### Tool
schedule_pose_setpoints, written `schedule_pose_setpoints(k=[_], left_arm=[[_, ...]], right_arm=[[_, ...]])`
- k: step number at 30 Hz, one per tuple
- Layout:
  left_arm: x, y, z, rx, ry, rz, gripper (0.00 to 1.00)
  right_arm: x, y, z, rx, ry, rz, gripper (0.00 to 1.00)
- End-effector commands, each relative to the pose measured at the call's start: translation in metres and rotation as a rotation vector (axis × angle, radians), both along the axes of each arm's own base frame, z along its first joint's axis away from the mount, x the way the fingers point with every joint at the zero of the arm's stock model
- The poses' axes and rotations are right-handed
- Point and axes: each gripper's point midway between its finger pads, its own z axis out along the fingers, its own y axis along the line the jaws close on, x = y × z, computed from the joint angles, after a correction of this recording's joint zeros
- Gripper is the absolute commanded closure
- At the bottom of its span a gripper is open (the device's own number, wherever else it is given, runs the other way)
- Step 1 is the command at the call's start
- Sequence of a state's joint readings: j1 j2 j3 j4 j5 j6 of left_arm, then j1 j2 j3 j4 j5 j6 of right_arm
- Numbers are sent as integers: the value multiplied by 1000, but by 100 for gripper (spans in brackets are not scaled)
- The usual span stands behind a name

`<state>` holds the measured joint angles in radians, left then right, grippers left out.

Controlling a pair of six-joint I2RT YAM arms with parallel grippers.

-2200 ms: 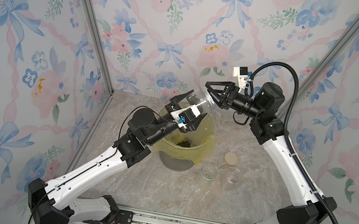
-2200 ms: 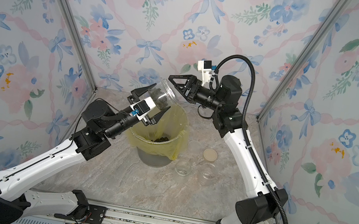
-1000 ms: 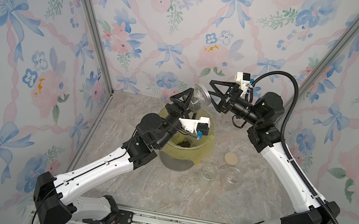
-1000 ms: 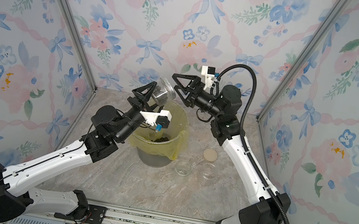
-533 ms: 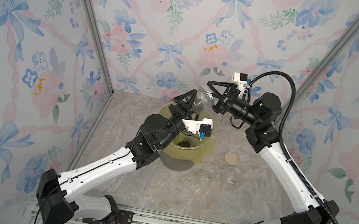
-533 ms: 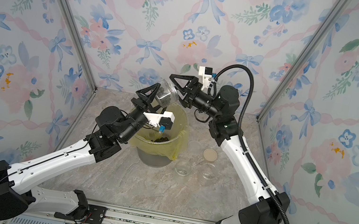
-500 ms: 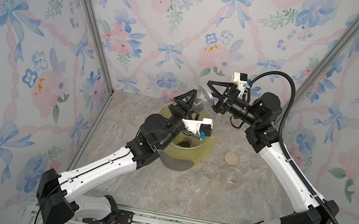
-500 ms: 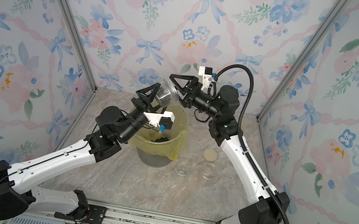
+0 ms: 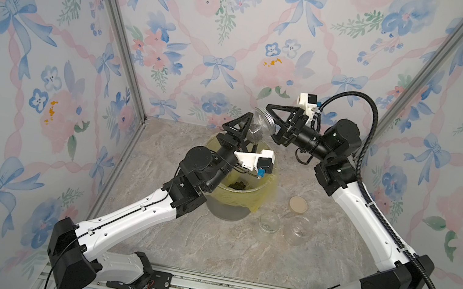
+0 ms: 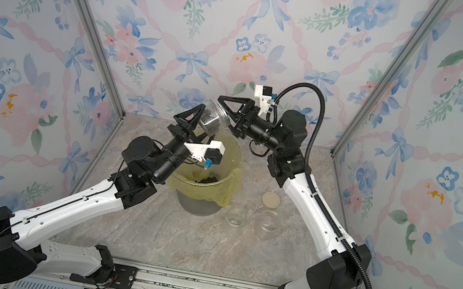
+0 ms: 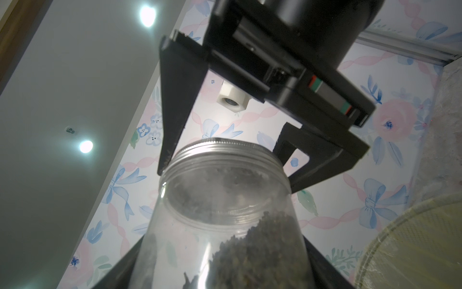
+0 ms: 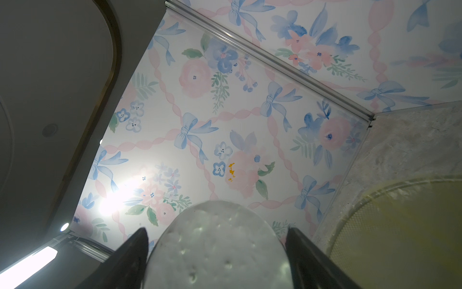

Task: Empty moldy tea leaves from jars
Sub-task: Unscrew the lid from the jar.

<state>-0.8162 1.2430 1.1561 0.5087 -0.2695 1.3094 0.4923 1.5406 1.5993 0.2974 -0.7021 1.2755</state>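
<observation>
As R gripper [image 9: 271,123] jaws have narrowed from wide spread to flank lid [image 11: 225,155], firm clamp cannot be told yet. L gripper [image 9: 248,134] pinches jar [image 9: 259,123], tilted above bin [image 9: 267,190]; tea [image 11: 262,245] remains inside. Est. next: unscrew lid, then dump.

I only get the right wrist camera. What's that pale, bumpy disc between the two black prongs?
Observer: That's the lid of a clear jar. The left wrist view shows the screw threads just below it.
Operator: Is there anything inside?
Observer: Yes, dark tea leaves, heaped against one side of the glass.
Operator: What's holding it up?
Observer: The left gripper is clamped on the jar's body, which is tilted and raised near the yellow-lined bin.
</observation>
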Motion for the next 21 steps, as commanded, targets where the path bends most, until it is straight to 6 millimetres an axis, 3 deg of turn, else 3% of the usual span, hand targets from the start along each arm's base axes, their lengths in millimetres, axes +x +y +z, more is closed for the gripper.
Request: schedule_pose_setpoints(k=[1, 7, 16, 21], left_arm=[[-2, 0, 18, -61, -29, -5, 57], [1, -2, 16, -57, -25, -3, 58], [2, -4, 18, -63, -23, -6, 58], [4, -5, 15, -63, -15, -7, 58]], right_arm=[[-6, 4, 4, 16, -33, 29, 10], [-7, 4, 6, 11, -42, 27, 6], [-6, 5, 5, 14, -42, 30, 21], [-6, 4, 3, 8, -44, 23, 22]])
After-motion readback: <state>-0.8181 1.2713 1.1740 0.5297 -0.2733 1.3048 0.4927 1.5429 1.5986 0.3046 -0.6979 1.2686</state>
